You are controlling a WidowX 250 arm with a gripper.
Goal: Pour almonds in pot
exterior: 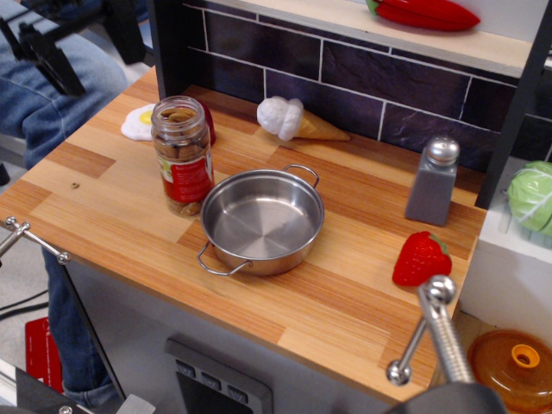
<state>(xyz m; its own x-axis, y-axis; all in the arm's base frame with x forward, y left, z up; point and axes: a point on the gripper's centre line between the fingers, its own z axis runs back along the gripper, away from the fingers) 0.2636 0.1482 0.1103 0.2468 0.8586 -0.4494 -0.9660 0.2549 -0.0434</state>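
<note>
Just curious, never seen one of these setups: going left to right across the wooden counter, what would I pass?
Fried egg toy → clear red-labelled jar of brown almonds → shiny steel two-handled pot → red strawberry → grey metal-topped shaker.

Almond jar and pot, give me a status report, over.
Hand up at top left, off the counter, open, holding nothing. Almond jar upright beside the pot, almonds inside; pot empty. Nothing between them.
</note>
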